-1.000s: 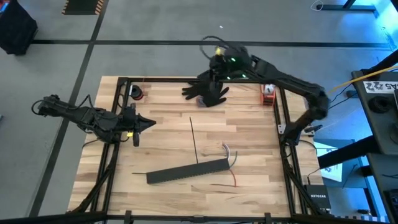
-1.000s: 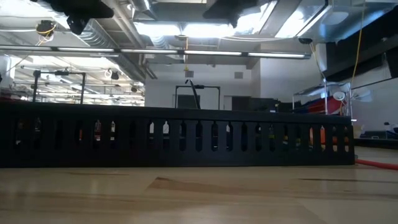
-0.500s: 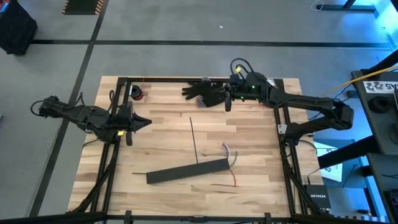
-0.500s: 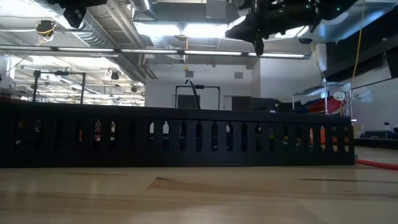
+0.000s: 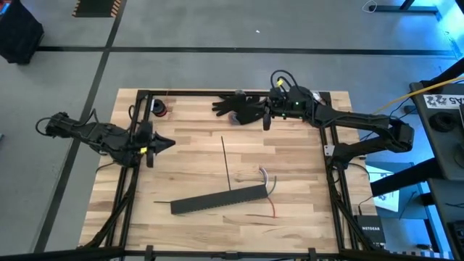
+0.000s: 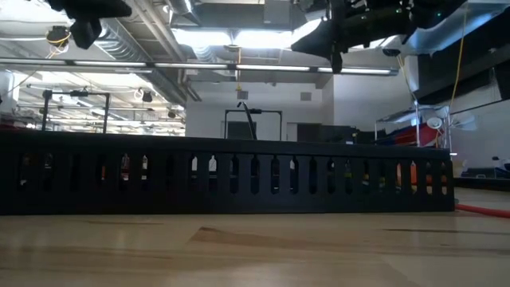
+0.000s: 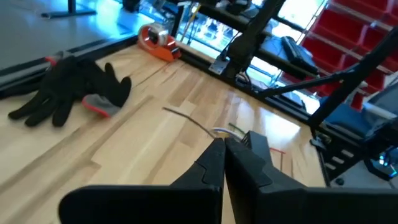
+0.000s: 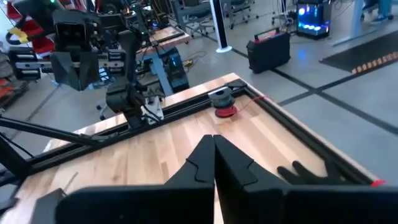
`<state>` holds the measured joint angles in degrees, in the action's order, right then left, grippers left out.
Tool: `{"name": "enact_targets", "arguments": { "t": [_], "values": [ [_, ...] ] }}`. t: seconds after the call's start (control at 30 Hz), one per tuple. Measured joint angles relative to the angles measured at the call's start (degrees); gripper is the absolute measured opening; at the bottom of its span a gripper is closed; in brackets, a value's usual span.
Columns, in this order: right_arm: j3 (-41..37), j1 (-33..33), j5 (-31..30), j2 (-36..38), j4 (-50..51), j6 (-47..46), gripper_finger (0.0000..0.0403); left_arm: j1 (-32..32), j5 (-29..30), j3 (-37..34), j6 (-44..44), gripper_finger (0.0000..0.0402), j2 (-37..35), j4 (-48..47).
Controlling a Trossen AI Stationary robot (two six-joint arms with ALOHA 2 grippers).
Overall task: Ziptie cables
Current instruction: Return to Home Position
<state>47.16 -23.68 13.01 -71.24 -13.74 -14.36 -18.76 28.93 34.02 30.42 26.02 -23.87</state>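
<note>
While both arms hover clear of the work, I read L gripper [image 5: 167,143] at the table's [image 5: 188,163] left edge, jaws closed, empty; R gripper [image 5: 252,110] by the black glove [image 5: 229,106], likewise. Cables [image 5: 267,176] lie at the duct's [image 5: 217,198] right end, ziptie [image 5: 225,163] alongside.

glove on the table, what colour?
Black; the glove shows best in the left wrist view.

We hold our left arm [image 5: 94,133] folded back high on the left, forearm nearly level, with the left gripper [image 5: 164,143] pointing inward and its fingers pressed together. Our right arm [image 5: 348,118] reaches in from the right with its elbow bent; the right gripper [image 5: 266,120] sits at the far side, fingers likewise closed tip to tip.
</note>
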Motion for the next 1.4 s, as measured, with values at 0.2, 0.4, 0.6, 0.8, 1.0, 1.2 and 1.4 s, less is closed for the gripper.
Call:
{"name": "enact_targets", "arguments": {
  "t": [0.2,0.4,0.6,0.8,1.0,1.2,1.4],
  "values": [
    [0.9,0.0,-0.5,0.0,0.0,1.0,0.0000,0.0,0.0,0.0,-1.5,0.0005,0.0,-4.3],
    [0.9,0.0,-0.5,0.0,0.2,1.1,0.0000,0.0,0.0,0.0,-2.0,0.0005,0.0,-9.0],
    [0.9,0.0,-0.6,0.0,0.4,1.1,0.0000,0.0,0.0,0.0,-1.9,0.0005,0.0,-12.8],
    [-0.7,0.1,-0.4,0.0,0.3,1.0,0.0000,0.1,0.7,0.0,-7.7,0.0006,0.0,-12.9],
    [-4.3,0.1,0.1,0.5,-0.1,1.1,0.0000,0.1,1.9,0.0,-4.1,0.0006,0.3,-11.3],
    [-11.1,0.0,1.8,1.4,-14.2,-0.6,0.0000,0.6,2.4,-3.5,-8.6,0.0006,-1.4,-0.6],
    [-15.6,0.0,3.8,1.4,-20.5,-2.4,0.0000,1.5,-3.2,-13.0,-11.8,0.0006,-5.3,15.9]
  ]
}}
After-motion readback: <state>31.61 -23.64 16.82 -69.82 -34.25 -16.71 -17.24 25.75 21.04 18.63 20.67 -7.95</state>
